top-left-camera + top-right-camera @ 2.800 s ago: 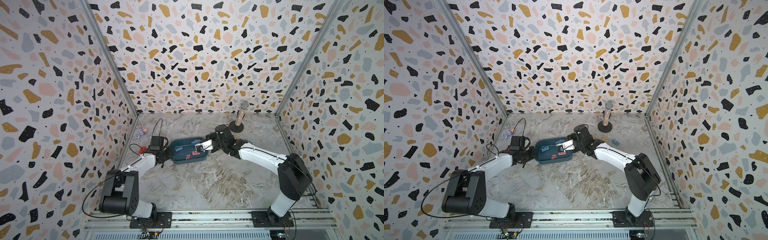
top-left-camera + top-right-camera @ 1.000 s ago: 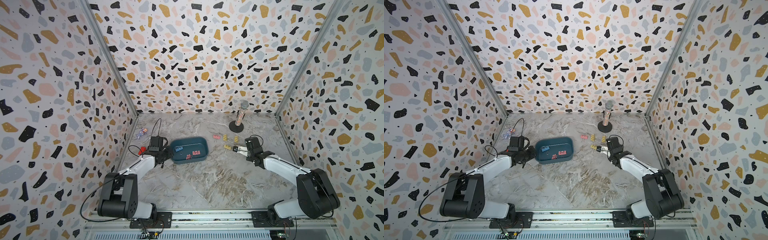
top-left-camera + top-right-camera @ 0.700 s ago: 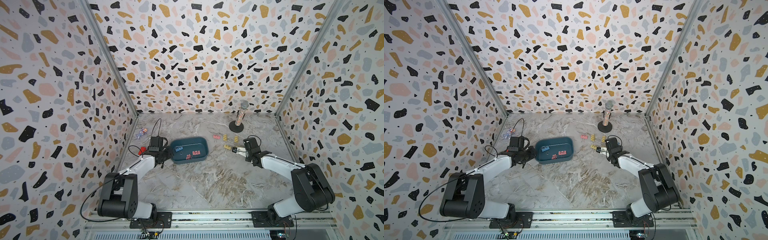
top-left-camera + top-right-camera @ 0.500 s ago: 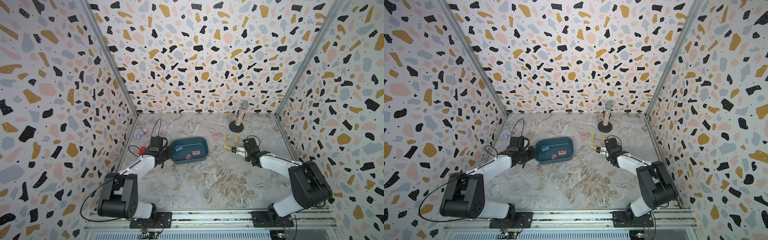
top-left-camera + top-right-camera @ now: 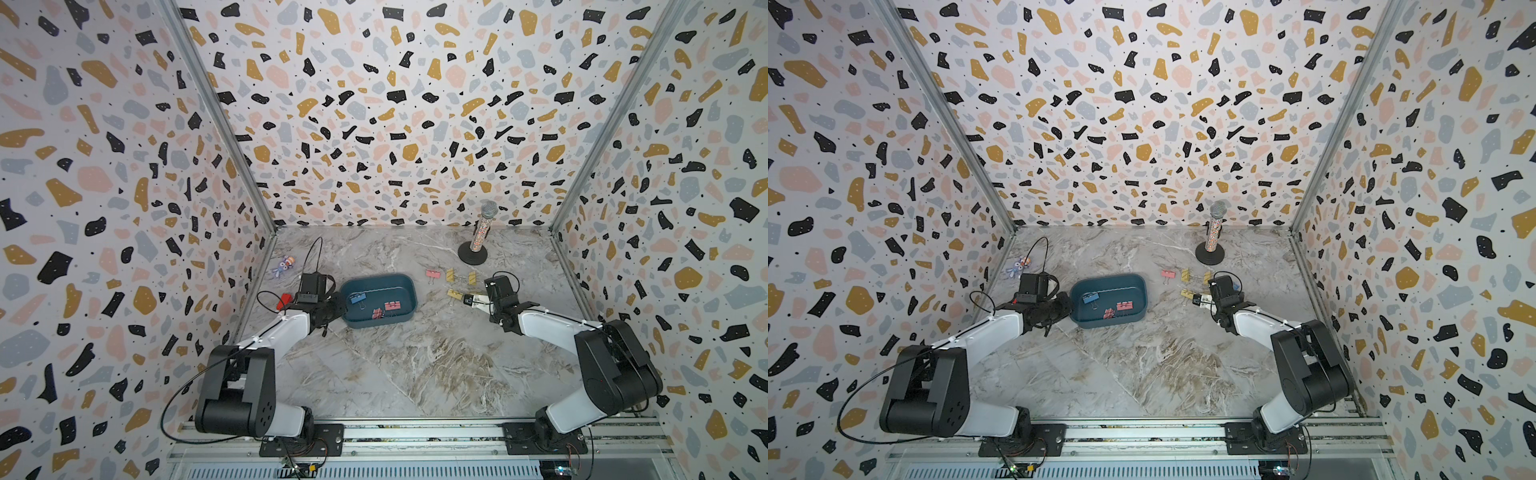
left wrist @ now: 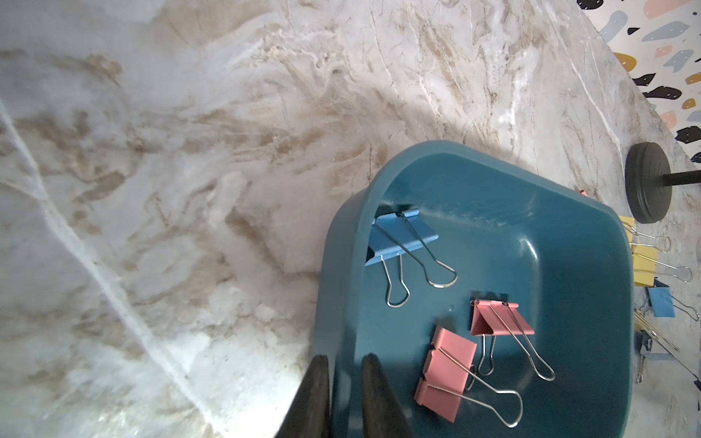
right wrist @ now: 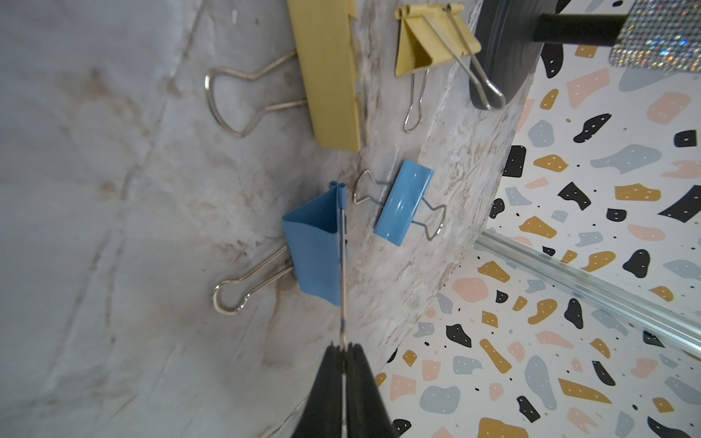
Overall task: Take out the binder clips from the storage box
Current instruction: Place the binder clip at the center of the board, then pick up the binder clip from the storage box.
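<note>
Reporting on the right arm: under three seconds ago the right gripper point(image 7: 344, 347) was carrying a clip above the box point(image 5: 376, 276). Now it is sitting low over the table point(image 5: 415, 365), well apart from the box on its right side, among the clips point(image 5: 450, 274) already taken out. Its fingers point(image 7: 330, 379) are pressing together on one wire handle of a blue clip point(image 7: 315, 250), whose body is resting on the table. I am judging this a set-down in progress, with the release not yet finished.

The left gripper point(image 6: 345, 360) is staying at the box's left end, pinching the box wall with one finger inside and one outside. I am reading that as steadying the box.

Three clips are lying in the box: a second blue clip point(image 6: 402, 235) against its wall and two pink clips point(image 6: 500, 318) close together on its floor. So I am counting one more out and three to go, and the task is running well past halfway. The right arm is needing a clean release, then a return to the box.
</note>
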Robot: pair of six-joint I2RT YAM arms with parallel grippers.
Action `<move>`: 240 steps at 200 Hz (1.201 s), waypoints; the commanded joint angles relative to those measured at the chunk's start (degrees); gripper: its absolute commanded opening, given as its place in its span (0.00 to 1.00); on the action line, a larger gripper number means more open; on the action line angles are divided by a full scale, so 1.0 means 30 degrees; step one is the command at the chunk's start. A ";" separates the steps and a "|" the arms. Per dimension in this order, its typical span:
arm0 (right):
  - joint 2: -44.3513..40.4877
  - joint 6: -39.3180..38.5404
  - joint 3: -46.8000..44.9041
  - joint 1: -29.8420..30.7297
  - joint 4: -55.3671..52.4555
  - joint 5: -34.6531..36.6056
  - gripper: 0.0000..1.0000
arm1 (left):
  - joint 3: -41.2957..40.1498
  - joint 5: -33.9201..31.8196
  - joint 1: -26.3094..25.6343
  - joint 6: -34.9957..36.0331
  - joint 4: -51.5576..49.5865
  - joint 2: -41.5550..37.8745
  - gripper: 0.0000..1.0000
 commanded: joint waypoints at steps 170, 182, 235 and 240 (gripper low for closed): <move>-0.7282 0.6381 0.4221 -0.0031 -0.6868 -1.1047 0.35 | -0.0223 -0.0276 0.0046 0.0053 0.0573 -0.0377 0.21; -0.7384 0.7026 0.4478 0.0032 -0.6636 -1.2658 0.34 | -0.0176 -0.0251 0.0046 0.0075 0.0559 -0.0372 0.21; -0.5968 0.7403 0.4630 0.0873 -0.3868 -1.8858 0.33 | -0.0175 -0.0247 0.0046 -0.0002 0.0533 -0.0360 0.20; -0.5636 0.7306 0.4739 0.1108 -0.3573 -1.9057 0.33 | -0.0193 -0.0248 0.0061 0.0000 0.0533 -0.0343 0.21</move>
